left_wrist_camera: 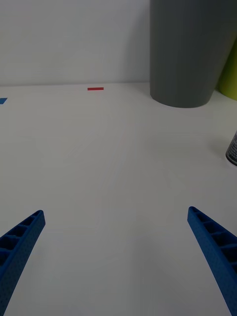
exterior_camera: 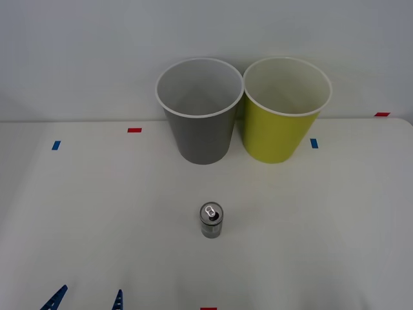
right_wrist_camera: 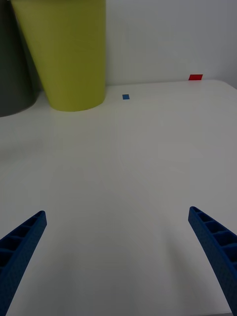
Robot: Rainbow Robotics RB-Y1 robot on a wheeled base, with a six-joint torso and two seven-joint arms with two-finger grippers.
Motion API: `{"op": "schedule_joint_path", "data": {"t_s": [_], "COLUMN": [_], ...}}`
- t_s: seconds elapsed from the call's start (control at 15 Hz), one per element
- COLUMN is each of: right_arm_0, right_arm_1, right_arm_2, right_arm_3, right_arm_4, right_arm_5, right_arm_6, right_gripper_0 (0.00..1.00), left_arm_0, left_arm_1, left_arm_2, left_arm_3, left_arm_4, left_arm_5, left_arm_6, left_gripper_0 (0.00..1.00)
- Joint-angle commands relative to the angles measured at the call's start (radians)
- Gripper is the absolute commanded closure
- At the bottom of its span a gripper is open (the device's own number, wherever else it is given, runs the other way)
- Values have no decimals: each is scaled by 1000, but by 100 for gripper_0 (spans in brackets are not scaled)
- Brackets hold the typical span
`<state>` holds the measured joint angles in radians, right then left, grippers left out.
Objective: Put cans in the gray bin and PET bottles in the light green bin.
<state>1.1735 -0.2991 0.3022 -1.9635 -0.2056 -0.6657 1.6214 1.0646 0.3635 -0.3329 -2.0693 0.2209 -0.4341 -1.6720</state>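
— What's nearest to us?

— The left gripper (exterior_camera: pixel 86 300), low at the near edge of the white bench (exterior_camera: pixel 97 213), its blue ribbed jaws spread wide with nothing between them. The left wrist view shows that gripper (left_wrist_camera: pixel 116 256) the same way, bare bench in the gap.

— And the other arm?

— The right gripper (right_wrist_camera: pixel 118 256) hovers over the bench too, jaws just as wide and empty.

— Where's the can?

— The can (exterior_camera: pixel 211 221) stands upright out in the open, ahead of the left jaws and off to their right, well apart from them. Its pull-tab top faces up. In the left wrist view only a sliver of it (left_wrist_camera: pixel 232 148) pokes in at the edge.

— Past that?

— The two bins at the back by the wall, rims about touching. The gray bin (exterior_camera: pixel 199 123) is beyond the can, almost straight behind it. The light green bin (exterior_camera: pixel 282 123) stands just to its right, far ahead of the right jaws. From above, I see nothing inside either. Little red and blue tape marks dot the bench around them.
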Motion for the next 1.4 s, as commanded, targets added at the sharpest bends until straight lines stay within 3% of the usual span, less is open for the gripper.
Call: {"op": "schedule_joint_path", "data": {"t_s": [0.07, 1.4], "right_arm_0": [0, 0], "right_arm_1": [0, 0], "right_arm_2": [0, 0], "right_arm_3": [0, 0], "right_arm_4": [0, 0], "right_arm_5": [0, 0], "right_arm_6": [0, 0], "right_gripper_0": [0, 0], "left_arm_0": [0, 0], "left_arm_1": [0, 0], "left_arm_2": [0, 0], "left_arm_3": [0, 0], "left_arm_4": [0, 0], "left_arm_5": [0, 0], "left_arm_6": [0, 0], "left_gripper_0": [0, 0]}}
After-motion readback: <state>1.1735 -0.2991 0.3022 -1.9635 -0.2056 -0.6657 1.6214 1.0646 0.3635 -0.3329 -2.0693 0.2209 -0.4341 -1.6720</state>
